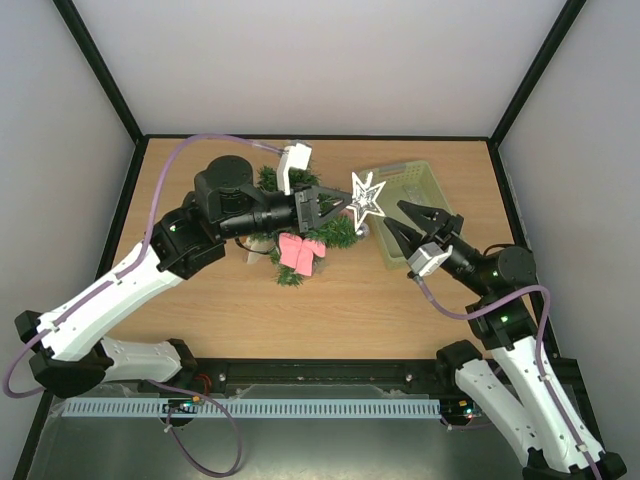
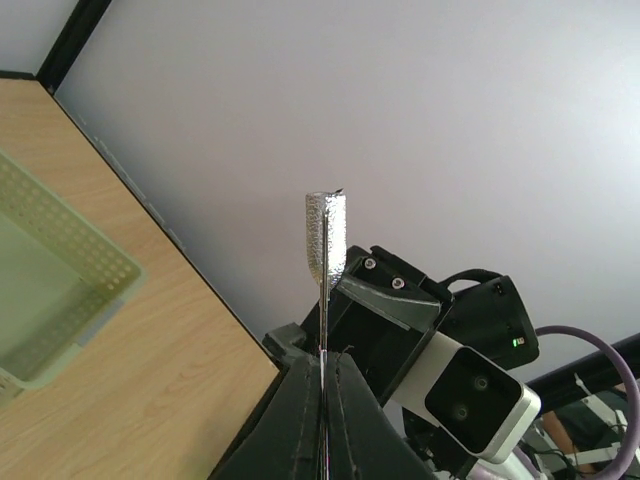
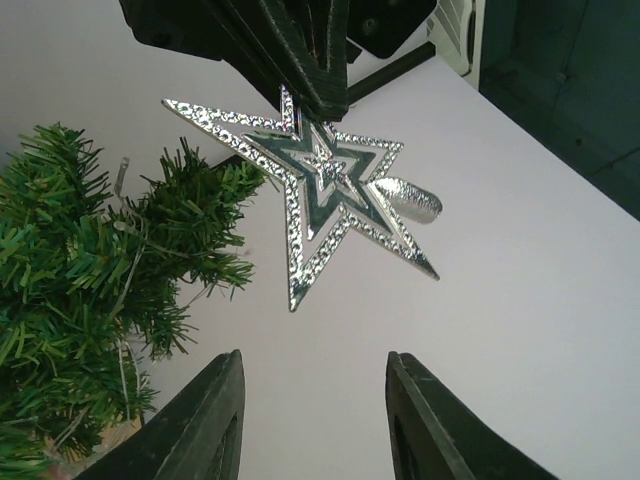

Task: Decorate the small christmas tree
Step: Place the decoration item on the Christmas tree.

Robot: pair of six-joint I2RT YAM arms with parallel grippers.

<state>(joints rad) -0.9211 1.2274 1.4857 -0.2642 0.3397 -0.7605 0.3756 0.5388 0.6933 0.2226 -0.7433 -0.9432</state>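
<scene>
Working over a wooden table (image 1: pixel 200 300). Spotting the small christmas tree (image 1: pixel 338 233) beneath and just behind the left gripper (image 1: pixel 343 204), well to the left of the right gripper (image 1: pixel 393 216); hard to tell from above whether upright or on its side. Noting a pale green basket (image 1: pixel 412 168) just beyond the right gripper.

Clamping a silver star (image 1: pixel 366 198) by one point in the shut jaws of the left gripper, edge-on between the fingers in the left wrist view. Hanging close beside the branch tips, not touching them in the right wrist view.

Holding the right gripper wide, nothing between its fingers, just short of the star and aimed at it.

Counting a pink bow (image 1: pixel 300 250) among the branches, below the left gripper. Picking out the star's small silver socket (image 3: pixel 405 200), free and not fitted on anything.

Judging the job partway through: bow placed, star lifted but not mounted. Left to do, probably: passing or steadying the star, then seating the socket on the treetop.
</scene>
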